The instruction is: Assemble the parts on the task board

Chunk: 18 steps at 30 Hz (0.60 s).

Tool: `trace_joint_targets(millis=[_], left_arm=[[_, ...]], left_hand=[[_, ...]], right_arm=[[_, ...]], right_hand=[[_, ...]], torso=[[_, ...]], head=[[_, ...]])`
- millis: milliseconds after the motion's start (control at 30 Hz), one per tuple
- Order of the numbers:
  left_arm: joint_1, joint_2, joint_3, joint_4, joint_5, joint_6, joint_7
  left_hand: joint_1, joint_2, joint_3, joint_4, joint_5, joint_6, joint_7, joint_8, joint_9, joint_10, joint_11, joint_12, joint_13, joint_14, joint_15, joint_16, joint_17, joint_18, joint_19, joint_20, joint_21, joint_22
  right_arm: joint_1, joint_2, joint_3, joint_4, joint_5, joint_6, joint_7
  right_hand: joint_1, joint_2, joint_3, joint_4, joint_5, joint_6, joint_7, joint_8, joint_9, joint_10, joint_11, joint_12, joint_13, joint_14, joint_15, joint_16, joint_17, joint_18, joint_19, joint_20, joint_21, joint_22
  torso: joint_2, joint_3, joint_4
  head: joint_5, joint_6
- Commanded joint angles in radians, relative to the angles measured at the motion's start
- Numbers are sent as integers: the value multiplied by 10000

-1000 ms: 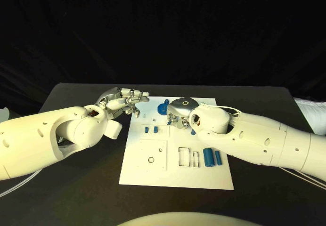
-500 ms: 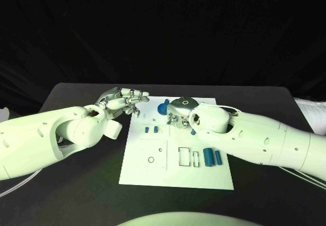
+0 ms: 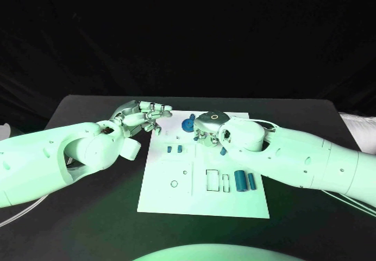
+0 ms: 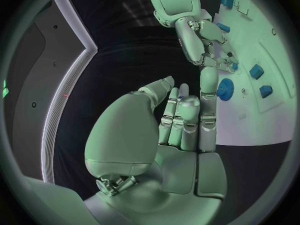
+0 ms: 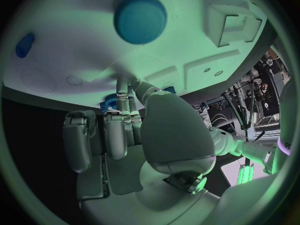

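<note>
Left wrist view: blue gear (image 4: 225, 89) just beside right hand's (image 4: 215, 55) fingers (image 4: 208, 82).

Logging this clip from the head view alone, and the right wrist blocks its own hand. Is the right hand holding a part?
Observer: The left wrist view shows the right hand with its fingertips bent down onto the task board. There is a small blue part among them, but I cannot tell whether it is pinched.
Operator: What lies next to it?
Observer: A blue gear lies flat on the board, right beside those fingertips.
Operator: And the left hand?
Observer: The left hand holds nothing. Its fingers are partly curled, side by side.
</note>
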Motion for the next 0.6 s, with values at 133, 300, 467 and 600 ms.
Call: trace_joint_targets(millis=[133,300,467,600], left_arm=[[6,10,4,29,-29,58,30],[6,10,4,36,-29,49,29],[6,13,4,36,-29,35,16],[6,12,4,34,-29,18,2]], left_hand=[[65,70,22,-58,20,-75,10,33,-10,-50,-12,23,-16,-67,35,28,-11,178,-18,61,-59,-16],[65,70,22,-58,20,-75,10,33,-10,-50,-12,23,-16,-67,35,28,-11,178,-18,61,-59,-16],[65,70,22,-58,20,-75,10,33,-10,-50,-12,23,-16,-67,35,28,-11,178,-18,61,-59,-16],[65,70,22,-58,20,-75,10,33,-10,-50,-12,23,-16,-67,35,28,-11,178,-18,61,-59,-16]], right_arm=[[-54,-13,-51,-115,-149,812,-181],[-53,-6,-52,-137,-112,893,-171],[-53,-8,-52,-139,-90,935,-171],[-53,-13,-52,-140,-78,1049,-215]], right_hand=[[3,63,77,-10,-32,59,-14,47,13,5,17,-64,-19,843,-79,76,1634,37,666,-77,-23,2029],[-4,46,62,-16,-34,48,-8,30,7,-11,23,-84,-27,840,-78,70,1627,38,664,-79,-27,2025],[-48,-28,4,-18,-34,7,14,-18,-11,-28,39,-121,-41,838,-68,63,1619,39,661,-78,-31,2022],[-106,-110,-59,-6,-35,-49,37,-72,-32,-54,60,-159,-56,838,-54,63,1620,38,662,-71,-29,2025]], torso=[[-1,2,4],[0,0,-3],[-3,-1,-1],[-3,0,5]], head=[[-10,-9],[-11,-9],[-12,-15],[-29,-21]])
